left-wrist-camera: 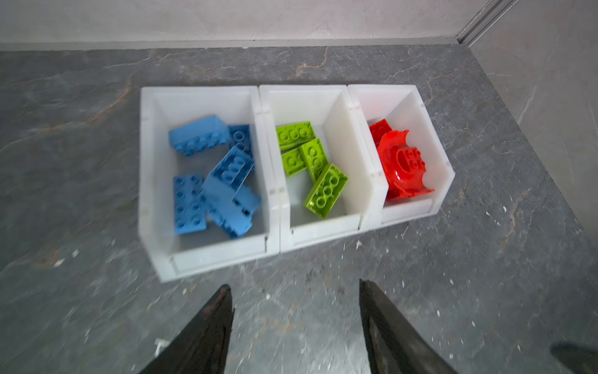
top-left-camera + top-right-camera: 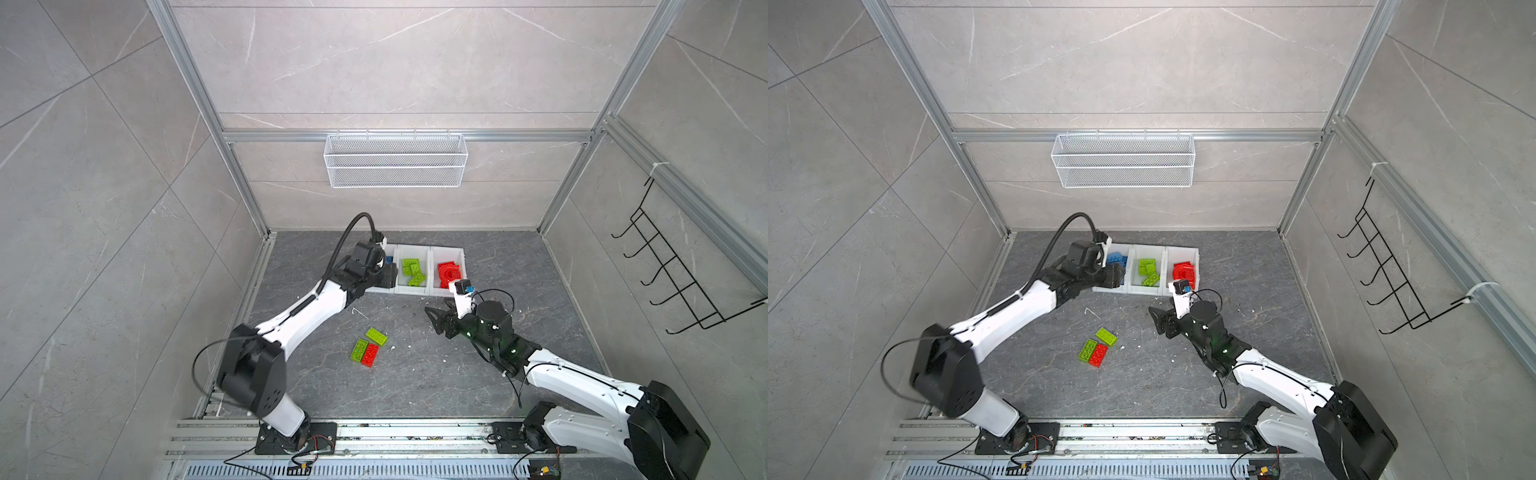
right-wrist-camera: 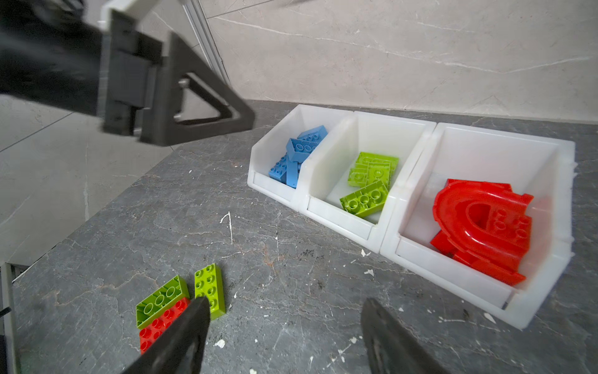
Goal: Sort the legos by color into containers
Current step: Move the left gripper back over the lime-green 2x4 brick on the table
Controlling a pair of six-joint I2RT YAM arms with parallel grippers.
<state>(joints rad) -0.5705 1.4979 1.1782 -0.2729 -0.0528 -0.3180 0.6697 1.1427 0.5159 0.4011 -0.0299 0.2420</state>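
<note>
Three white bins (image 2: 432,249), joined in a row, are seen just below the centre of both top views, set on the dark grey tabletop (image 2: 415,386). In the left wrist view their contents are shown clearly. The left bin (image 1: 200,103) is filled with blue bricks (image 1: 226,175), several of them tipped on edge. The middle bin (image 1: 310,103) is filled with lime green bricks (image 1: 325,189). The right bin (image 1: 398,103) is filled with red curved pieces (image 1: 391,181). In both top views the left bin is largely covered by the left arm (image 2: 307,311).

Three bricks are seen lying loose on the tabletop, below the bins and slightly left of centre in both top views. They are a green brick (image 2: 376,336), a second green brick (image 2: 359,350) and a red brick (image 2: 369,355). The second green brick and the red brick are laid side by side and touching. The first green brick is set just beside them at an angle.

The left end effector (image 1: 294,288) is seen at the near edge of the left bin in both top views. Its jaws are held well apart, and nothing is gripped between them. The right end effector (image 3: 284,302) is placed right of centre in both top views, below the right bin and apart from the loose bricks. Its jaws are also spread wide, and nothing is held.
</note>
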